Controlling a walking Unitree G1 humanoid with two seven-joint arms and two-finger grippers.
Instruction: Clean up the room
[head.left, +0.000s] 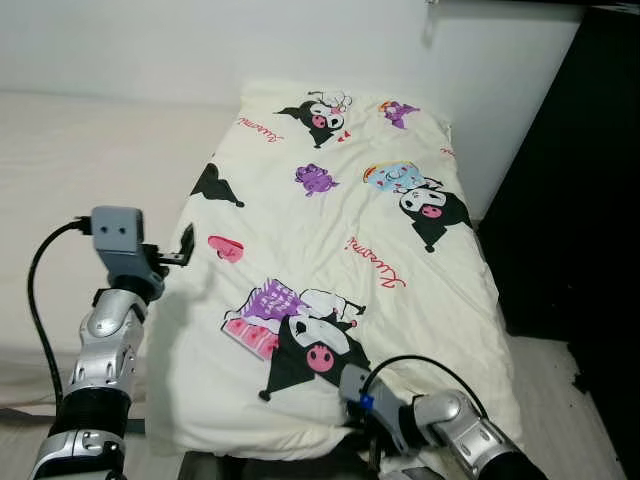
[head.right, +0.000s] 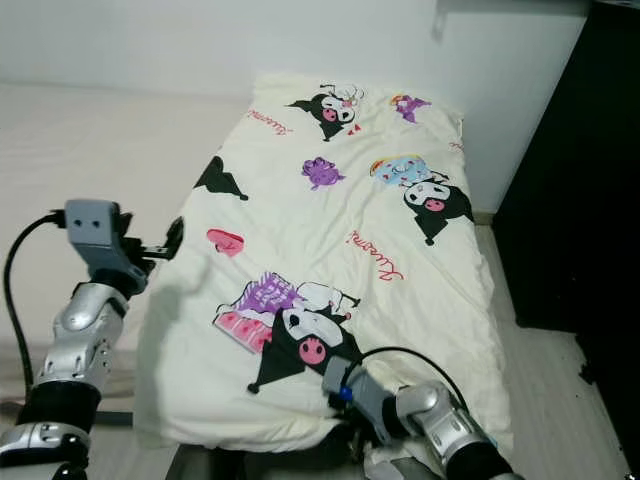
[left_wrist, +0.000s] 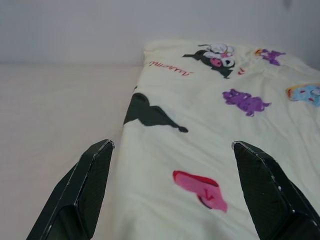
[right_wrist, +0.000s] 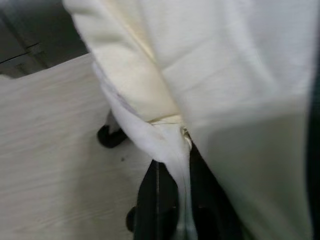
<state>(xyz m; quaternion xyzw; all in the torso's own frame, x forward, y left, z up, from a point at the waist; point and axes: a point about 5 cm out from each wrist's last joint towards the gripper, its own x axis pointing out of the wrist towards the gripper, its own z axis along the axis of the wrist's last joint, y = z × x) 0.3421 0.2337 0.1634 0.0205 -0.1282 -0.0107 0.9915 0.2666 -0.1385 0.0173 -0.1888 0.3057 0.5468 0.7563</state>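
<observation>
1. Left eye view: cream cartoon-print quilt (head.left: 340, 250) spread over the bed (head.left: 90, 180), reaching the white wall (head.left: 150, 40).
2. Left gripper (left_wrist: 172, 185): fingers spread wide, holding nothing, above the quilt's left edge.
3. Right gripper (right_wrist: 172, 200): fingers pinched on the quilt's near edge, over the wood floor (right_wrist: 50, 150).

Even, soft indoor light keeps the head views bright and sharp, with the far right dark. The left arm (head.left: 100, 340) casts a faint shadow on the blanket (head.left: 330, 260). The right wrist view is blurred.
</observation>
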